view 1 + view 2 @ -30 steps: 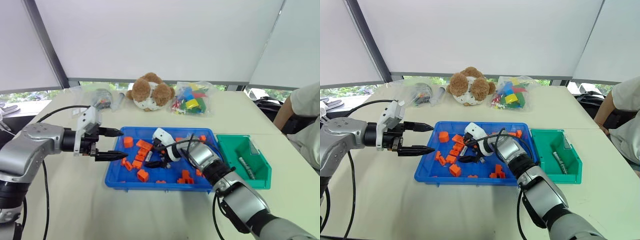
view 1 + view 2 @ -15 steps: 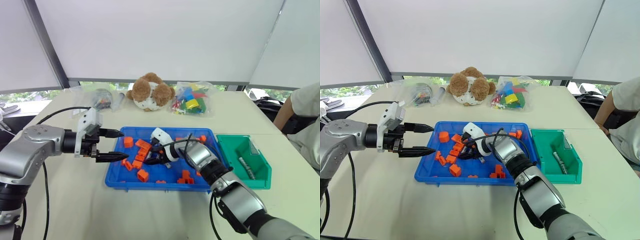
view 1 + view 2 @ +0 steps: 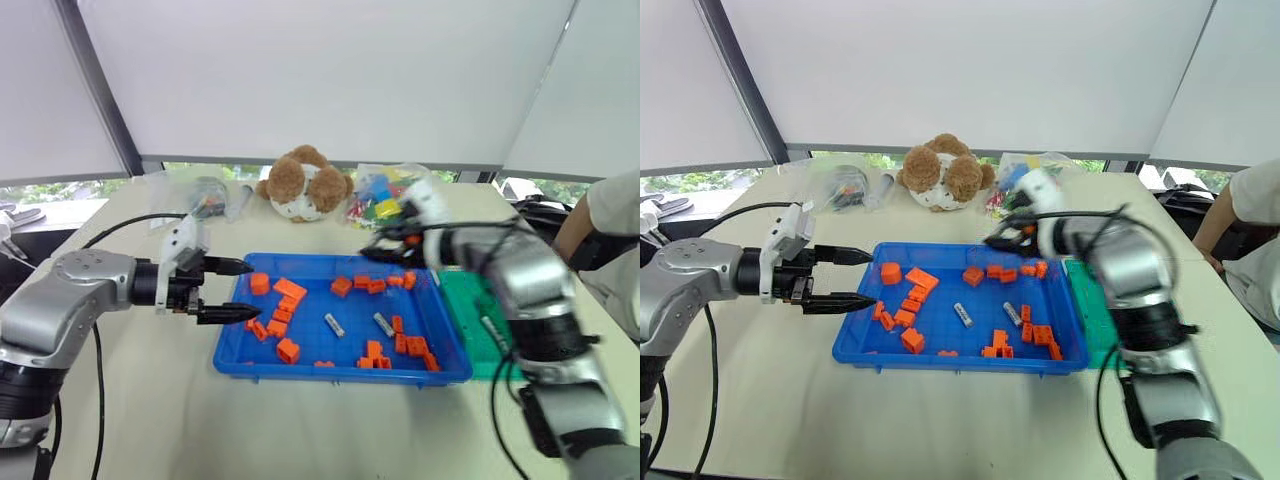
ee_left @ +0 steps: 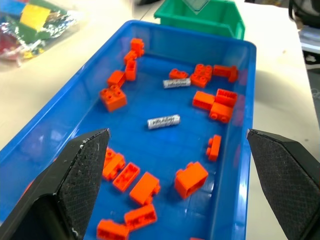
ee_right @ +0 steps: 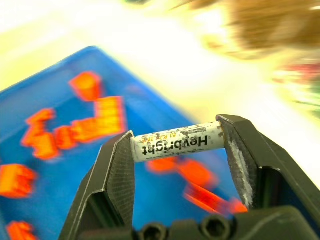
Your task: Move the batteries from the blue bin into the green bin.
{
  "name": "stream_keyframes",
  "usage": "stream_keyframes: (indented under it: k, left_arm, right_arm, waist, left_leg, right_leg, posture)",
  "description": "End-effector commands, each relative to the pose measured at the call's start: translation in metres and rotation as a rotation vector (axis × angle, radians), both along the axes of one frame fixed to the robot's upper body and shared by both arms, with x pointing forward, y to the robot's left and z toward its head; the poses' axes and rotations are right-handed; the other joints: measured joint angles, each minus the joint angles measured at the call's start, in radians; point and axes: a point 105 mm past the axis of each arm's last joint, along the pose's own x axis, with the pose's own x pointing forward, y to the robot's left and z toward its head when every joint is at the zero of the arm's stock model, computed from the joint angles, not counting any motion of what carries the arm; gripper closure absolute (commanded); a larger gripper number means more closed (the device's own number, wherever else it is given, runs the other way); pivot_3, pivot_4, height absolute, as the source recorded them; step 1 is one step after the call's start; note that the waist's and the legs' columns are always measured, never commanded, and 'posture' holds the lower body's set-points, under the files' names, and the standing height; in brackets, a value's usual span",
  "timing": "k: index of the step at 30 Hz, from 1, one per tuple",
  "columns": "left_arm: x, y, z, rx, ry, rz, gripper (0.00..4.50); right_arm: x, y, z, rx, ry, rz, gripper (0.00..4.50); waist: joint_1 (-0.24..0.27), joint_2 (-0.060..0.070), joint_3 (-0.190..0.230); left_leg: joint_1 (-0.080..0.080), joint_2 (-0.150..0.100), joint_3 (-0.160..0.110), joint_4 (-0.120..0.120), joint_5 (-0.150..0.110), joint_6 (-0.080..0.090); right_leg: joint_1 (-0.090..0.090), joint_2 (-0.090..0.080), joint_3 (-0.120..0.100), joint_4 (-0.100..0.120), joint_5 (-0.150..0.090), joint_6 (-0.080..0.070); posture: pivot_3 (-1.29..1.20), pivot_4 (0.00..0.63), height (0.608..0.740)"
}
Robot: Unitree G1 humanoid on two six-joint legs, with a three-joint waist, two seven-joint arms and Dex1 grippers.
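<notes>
The blue bin (image 3: 340,374) lies mid-table with orange blocks (image 3: 288,291) and two batteries (image 3: 334,324) (image 3: 383,323) on its floor; the left wrist view has the same batteries (image 4: 163,121) (image 4: 176,83). Above the bin's far right corner my right gripper (image 3: 385,247) is shut on a third battery (image 5: 176,141), held crosswise between the fingertips. The green bin (image 3: 466,306) stands against the blue bin's right side, partly hidden by my right arm. My left gripper (image 3: 248,290) hovers open at the blue bin's left rim, holding nothing.
A teddy bear (image 3: 305,185) and a clear bag of coloured bricks (image 3: 385,200) lie behind the blue bin. Another clear bag (image 3: 205,195) sits at the back left. A person's arm (image 3: 600,225) rests at the table's right edge.
My right gripper has closed on a battery in the blue bin, then lifted it up and to the right, over the bin's far right corner. The left arm has stayed put.
</notes>
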Motion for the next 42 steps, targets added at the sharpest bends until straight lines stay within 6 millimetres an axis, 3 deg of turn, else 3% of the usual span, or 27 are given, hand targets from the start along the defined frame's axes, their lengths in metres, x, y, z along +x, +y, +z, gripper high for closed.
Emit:
stream_keyframes:
  k: [1, 5, 10, 12, 15, 19, 21, 25, 27, 31, 36, 42]
  left_arm:
    - [-0.001, -0.004, 0.007, -0.004, -0.031, -0.025, 0.0]
    - [0.002, -0.005, 0.005, -0.006, -0.029, -0.036, 0.0]
    - [0.005, -0.007, 0.005, -0.006, -0.033, -0.051, 0.0]
    - [0.006, -0.008, 0.005, -0.005, -0.035, -0.055, 0.0]
    - [0.006, -0.009, 0.005, -0.008, -0.036, -0.06, 0.0]
    - [0.005, -0.009, 0.005, -0.006, -0.033, -0.06, 0.0]
    - [0.005, -0.009, 0.005, -0.005, -0.033, -0.058, 0.0]
    - [0.006, -0.008, 0.006, -0.004, -0.038, -0.052, 0.0]
    - [0.006, -0.008, 0.007, -0.005, -0.041, -0.049, 0.0]
    - [0.006, -0.009, 0.008, -0.006, -0.046, -0.045, 0.0]
    - [0.004, -0.008, 0.008, -0.007, -0.05, -0.037, 0.0]
    - [0.003, -0.009, 0.007, -0.011, -0.052, -0.024, 0.0]
  right_arm:
    - [-0.017, -0.036, 0.001, -0.046, -0.008, -0.106, 2.31]
    - [-0.033, -0.069, -0.021, -0.106, 0.066, -0.189, 2.31]
    - [-0.042, -0.081, -0.04, -0.138, 0.122, -0.211, 2.31]
    - [-0.044, -0.081, -0.043, -0.139, 0.13, -0.209, 1.22]
    - [-0.044, -0.082, -0.04, -0.134, 0.122, -0.208, 0.03]
    - [-0.04, -0.085, -0.029, -0.135, 0.081, -0.207, 0.03]
    - [-0.039, -0.071, -0.021, -0.117, 0.06, -0.14, 0.03]
    - [-0.039, -0.023, -0.015, -0.08, 0.046, 0.05, 0.03]
    - [-0.038, 0.005, -0.021, -0.057, 0.07, 0.139, 0.03]
    - [-0.034, 0.044, -0.042, -0.035, 0.13, 0.207, 0.03]
    - [-0.031, 0.078, -0.067, -0.034, 0.187, 0.233, 0.03]
    - [-0.024, 0.095, -0.097, -0.047, 0.239, 0.234, 0.03]
  waist:
    - [-0.002, 0.0, 0.0]
    - [-0.004, 0.001, 0.0]
    - [-0.003, 0.001, 0.0]
    - [-0.001, 0.001, 0.0]
    - [0.0, 0.001, 0.0]
    - [0.0, 0.001, 0.0]
    - [-0.001, 0.001, 0.0]
    - [-0.005, 0.001, 0.0]
    - [-0.006, 0.001, 0.0]
    - [-0.001, 0.001, 0.0]
    - [0.003, 0.001, 0.0]
    - [0.0, 0.001, 0.0]
  left_leg:
    - [0.0, 0.0, 0.0, 0.0, 0.0, 0.0]
    - [0.0, 0.0, 0.0, 0.0, 0.0, 0.0]
    - [0.0, 0.0, 0.0, 0.0, 0.0, 0.0]
    - [0.0, 0.0, 0.0, 0.0, 0.0, 0.0]
    - [0.0, 0.0, 0.0, 0.0, 0.0, 0.0]
    - [0.0, 0.0, 0.0, 0.0, 0.0, 0.0]
    - [0.0, 0.0, 0.0, 0.0, 0.0, 0.0]
    - [0.0, 0.0, 0.0, 0.0, 0.0, 0.0]
    - [0.0, 0.0, 0.0, 0.0, 0.0, 0.0]
    - [0.0, 0.0, 0.0, 0.0, 0.0, 0.0]
    - [-0.001, 0.0, 0.0, 0.001, 0.0, 0.0]
    - [-0.001, 0.0, 0.0, 0.001, 0.0, 0.0]
  right_leg:
    - [0.0, 0.0, 0.0, 0.0, 0.0, 0.0]
    - [0.0, 0.001, 0.001, 0.0, 0.0, 0.0]
    - [0.0, 0.001, 0.001, 0.0, 0.0, 0.0]
    - [0.0, 0.001, 0.002, 0.0, 0.0, 0.0]
    - [0.0, 0.001, 0.002, 0.0, 0.0, 0.0]
    - [0.0, 0.001, 0.002, 0.0, 0.0, 0.0]
    - [0.0, 0.001, 0.001, 0.0, 0.0, 0.0]
    - [0.0, 0.001, 0.001, 0.0, 0.0, 0.0]
    - [0.0, 0.001, 0.001, 0.0, 0.0, 0.0]
    - [0.0, 0.001, 0.001, 0.0, 0.0, 0.0]
    - [0.0, 0.0, 0.001, 0.0, 0.0, 0.0]
    - [0.0, 0.001, 0.001, 0.0, 0.0, 0.0]
  posture:
    - [0.0, 0.15, 0.733]
    - [0.0, 0.15, 0.733]
    - [0.0, 0.15, 0.733]
    - [0.0, 0.15, 0.733]
    - [0.0, 0.15, 0.733]
    - [0.0, 0.15, 0.733]
    - [0.0, 0.15, 0.733]
    - [0.0, 0.15, 0.733]
    - [0.0, 0.15, 0.733]
    - [0.0, 0.15, 0.733]
    - [0.0, 0.15, 0.733]
    - [0.0, 0.15, 0.733]
